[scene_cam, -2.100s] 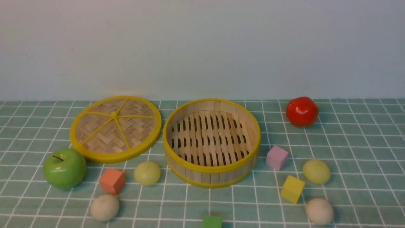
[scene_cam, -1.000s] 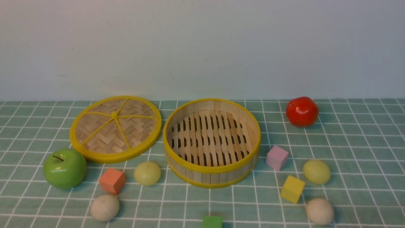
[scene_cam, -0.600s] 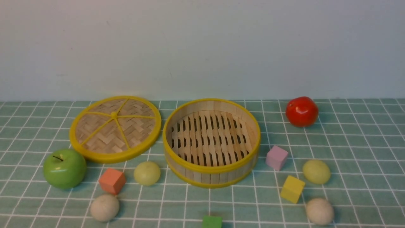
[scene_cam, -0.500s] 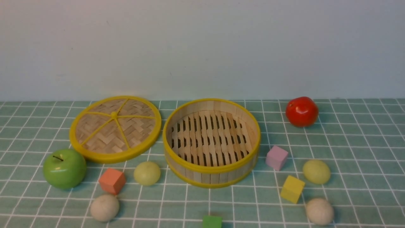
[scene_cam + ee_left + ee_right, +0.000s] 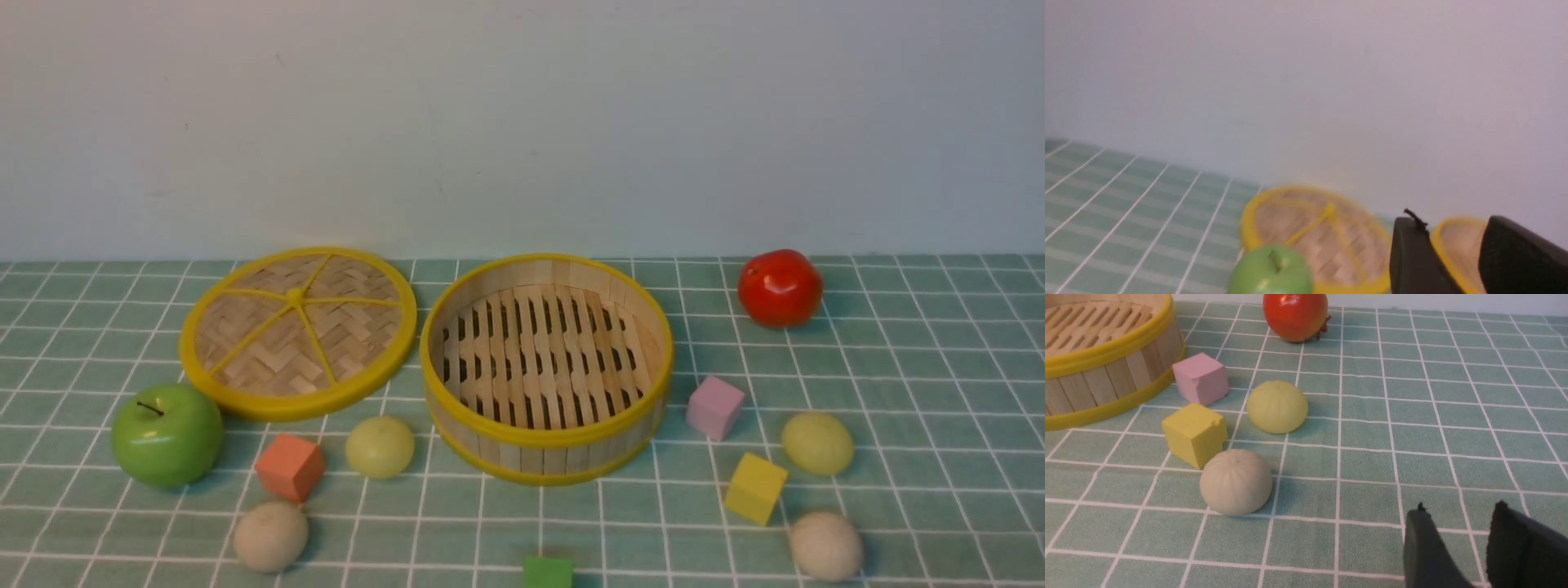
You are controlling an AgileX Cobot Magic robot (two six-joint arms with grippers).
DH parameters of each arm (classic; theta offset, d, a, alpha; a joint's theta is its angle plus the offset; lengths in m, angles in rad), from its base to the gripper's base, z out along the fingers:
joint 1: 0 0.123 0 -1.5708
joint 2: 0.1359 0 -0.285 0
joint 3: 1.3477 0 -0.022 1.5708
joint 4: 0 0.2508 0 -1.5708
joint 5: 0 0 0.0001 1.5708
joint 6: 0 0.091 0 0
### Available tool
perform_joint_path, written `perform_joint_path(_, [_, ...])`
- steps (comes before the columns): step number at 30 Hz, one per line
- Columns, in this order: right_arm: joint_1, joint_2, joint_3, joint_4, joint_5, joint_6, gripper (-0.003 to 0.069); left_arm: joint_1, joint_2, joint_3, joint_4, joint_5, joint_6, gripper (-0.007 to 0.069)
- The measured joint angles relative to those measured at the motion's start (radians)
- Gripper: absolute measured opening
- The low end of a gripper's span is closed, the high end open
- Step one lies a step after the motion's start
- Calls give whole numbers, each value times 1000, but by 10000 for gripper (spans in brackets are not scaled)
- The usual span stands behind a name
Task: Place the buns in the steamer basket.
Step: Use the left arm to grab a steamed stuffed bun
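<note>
The steamer basket (image 5: 545,445) stands mid-table with nothing inside; it also shows in the right wrist view (image 5: 1106,371) and the left wrist view (image 5: 1455,249). Two buns lie left of it: a yellow-green one (image 5: 380,447) and a beige one (image 5: 270,536). Two lie to its right: a yellow-green one (image 5: 816,443) (image 5: 1277,406) and a beige one (image 5: 825,545) (image 5: 1235,482). Neither arm shows in the front view. My left gripper (image 5: 1453,228) is open and empty, above the table. My right gripper (image 5: 1457,510) is open and empty, near the right beige bun.
The woven lid (image 5: 297,331) lies left of the basket, a green apple (image 5: 166,434) in front of it. A red fruit (image 5: 779,287) sits back right. Cubes lie about: orange (image 5: 288,466), pink (image 5: 714,406), yellow (image 5: 754,487), green (image 5: 547,572).
</note>
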Motion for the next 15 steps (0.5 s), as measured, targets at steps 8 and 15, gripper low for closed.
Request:
perform_joint_path(8, [0,0,0,0,0,0,240,0,72,-136,-111,-106,-163,238])
perform_joint_path(15, [0,0,0,0,0,0,240,0,386,-593,-91,223,-209,238])
